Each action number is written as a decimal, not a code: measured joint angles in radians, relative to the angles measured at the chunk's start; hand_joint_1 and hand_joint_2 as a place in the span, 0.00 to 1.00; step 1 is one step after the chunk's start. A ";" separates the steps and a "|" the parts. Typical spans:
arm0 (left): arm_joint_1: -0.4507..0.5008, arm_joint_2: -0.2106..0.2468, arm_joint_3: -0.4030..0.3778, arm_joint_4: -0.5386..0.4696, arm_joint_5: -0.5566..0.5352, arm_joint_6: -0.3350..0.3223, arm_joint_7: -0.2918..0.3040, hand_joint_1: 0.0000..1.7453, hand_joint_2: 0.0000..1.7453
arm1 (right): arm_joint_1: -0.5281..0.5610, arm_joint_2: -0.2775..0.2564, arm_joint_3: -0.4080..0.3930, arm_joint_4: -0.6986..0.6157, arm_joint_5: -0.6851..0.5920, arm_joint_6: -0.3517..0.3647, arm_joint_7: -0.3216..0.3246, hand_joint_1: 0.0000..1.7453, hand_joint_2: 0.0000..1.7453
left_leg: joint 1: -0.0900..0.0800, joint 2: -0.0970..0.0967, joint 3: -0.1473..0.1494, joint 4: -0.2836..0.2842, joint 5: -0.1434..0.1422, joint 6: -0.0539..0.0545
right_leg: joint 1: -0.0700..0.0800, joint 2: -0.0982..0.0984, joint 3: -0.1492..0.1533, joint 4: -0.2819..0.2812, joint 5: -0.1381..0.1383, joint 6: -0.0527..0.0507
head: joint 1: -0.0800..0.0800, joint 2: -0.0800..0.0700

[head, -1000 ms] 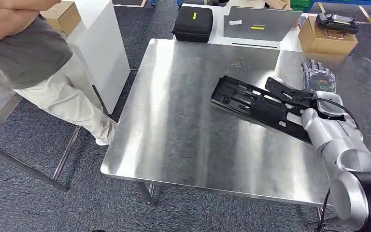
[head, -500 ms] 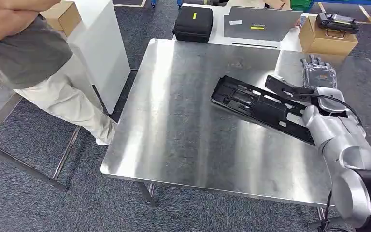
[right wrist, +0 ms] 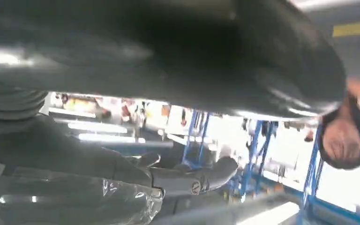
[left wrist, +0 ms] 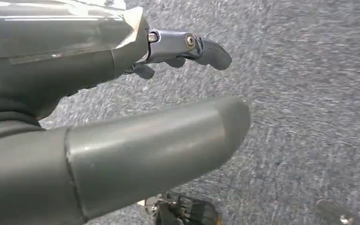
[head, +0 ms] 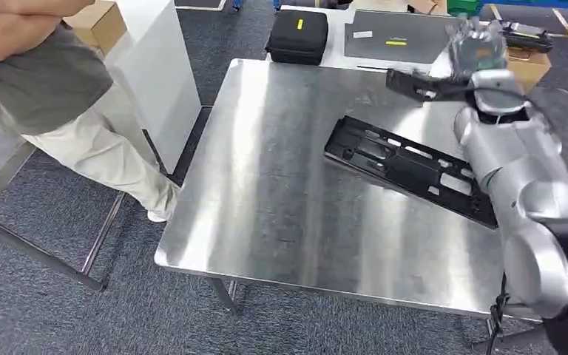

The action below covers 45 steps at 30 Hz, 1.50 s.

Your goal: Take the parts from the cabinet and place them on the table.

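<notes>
**One part on the desk, right hand raised empty**

We judge the placing step to be done. A long black part (head: pixel 407 168) lies flat on the steel desk (head: pixel 281 185), toward our right side, and nothing touches it. Our right hand (head: pixel 477 52) is up over the desk's far edge, and its black wrist camera mount juts from it toward the left; we read the hand as open and empty, though the picture is blurred there. The next move, as we see it, calls for moving the empty hand on, away from the desk.

The head view gives us the layout: the one long part, the desk, a person (head: pixel 52 89) standing well off at its left. The right wrist view shows our thumb and fingers (right wrist: pixel 206 176) stretched out against bright shelving, with nothing held between them. The left wrist view shows our left hand (left wrist: pixel 122 117) hanging over grey carpet, its fingers apart and grasping nothing.
</notes>
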 joint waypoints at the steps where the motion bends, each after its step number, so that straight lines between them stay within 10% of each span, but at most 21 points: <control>1: 0.000 -0.005 0.000 0.000 -0.008 0.003 0.004 0.00 0.00 | -0.021 -0.017 0.003 -0.004 0.002 0.000 -0.014 0.00 0.00 | 0.000 -0.003 -0.001 0.000 0.001 0.001 | 0.000 -0.002 0.001 0.000 0.000 0.000 | 0.000 0.000; 11: -0.001 -0.030 -0.008 0.000 -0.063 -0.002 0.004 0.00 0.00 | -0.240 -0.325 0.012 -0.042 0.011 0.019 -0.170 0.00 0.00 | -0.008 -0.008 -0.002 0.001 -0.001 0.009 | -0.004 -0.007 0.002 -0.003 -0.002 0.005 | -0.001 0.000; 18: 0.012 -0.028 -0.012 0.001 -0.049 0.014 0.013 0.00 0.00 | -0.292 -0.636 -0.015 -0.178 -0.204 -0.002 -0.363 0.00 0.00 | -0.010 -0.013 0.000 0.002 -0.005 0.017 | -0.008 -0.012 0.003 -0.004 -0.007 0.016 | 0.001 0.000; 23: 0.034 -0.028 -0.007 0.002 -0.037 0.025 0.008 0.00 0.00 | -0.180 -0.897 -0.074 -0.363 -0.522 0.048 -0.344 0.00 0.00 | -0.011 -0.019 0.000 0.001 -0.011 0.021 | -0.007 -0.017 0.012 -0.006 -0.011 0.023 | 0.003 0.000; 29: 0.028 -0.027 -0.002 0.002 -0.037 0.028 0.008 0.00 0.00 | -0.066 -1.042 -0.081 -0.502 -0.606 0.047 -0.266 0.00 0.00 | -0.013 0.005 0.012 0.000 -0.020 0.023 | -0.009 0.006 0.015 -0.006 -0.012 0.023 | 0.002 0.000; 32: 0.027 -0.029 0.000 0.002 -0.026 0.035 0.009 0.00 0.00 | 0.003 -1.108 -0.093 -0.525 -0.698 0.002 -0.247 0.00 0.00 | -0.012 0.005 0.019 0.001 -0.020 0.023 | -0.009 0.008 0.008 -0.007 -0.014 0.024 | 0.002 0.000; 36: 0.033 -0.039 0.015 0.002 -0.012 0.077 0.048 0.00 0.00 | 0.208 -1.249 -0.234 -0.285 -0.983 -0.272 -0.510 0.00 0.00 | -0.008 -0.018 0.026 0.001 -0.026 0.023 | -0.003 -0.015 0.032 -0.012 -0.025 0.025 | 0.005 0.000; 39: 0.034 -0.052 0.026 0.002 -0.013 0.098 0.070 0.00 0.00 | 0.653 -1.247 -0.405 -0.094 -1.301 -0.427 -0.582 0.00 0.00 | -0.004 -0.013 0.029 -0.001 -0.031 0.023 | 0.003 -0.009 0.053 -0.017 -0.024 0.025 | 0.002 0.000; 42: 0.024 -0.069 0.027 0.002 -0.031 0.103 0.085 0.00 0.00 | 0.980 -1.068 -0.629 -0.048 -1.580 -0.549 -0.398 0.00 0.00 | -0.001 -0.007 0.035 -0.001 -0.039 0.023 | 0.004 -0.003 0.060 -0.022 -0.028 0.023 | 0.006 0.000; 45: 0.013 -0.072 0.027 0.002 -0.041 0.086 0.143 0.00 0.00 | 1.171 -0.878 -0.788 -0.012 -1.371 -0.569 -0.212 0.00 0.00 | -0.002 -0.018 0.044 -0.001 -0.041 0.024 | 0.004 -0.013 0.063 -0.023 -0.034 0.026 | 0.008 0.000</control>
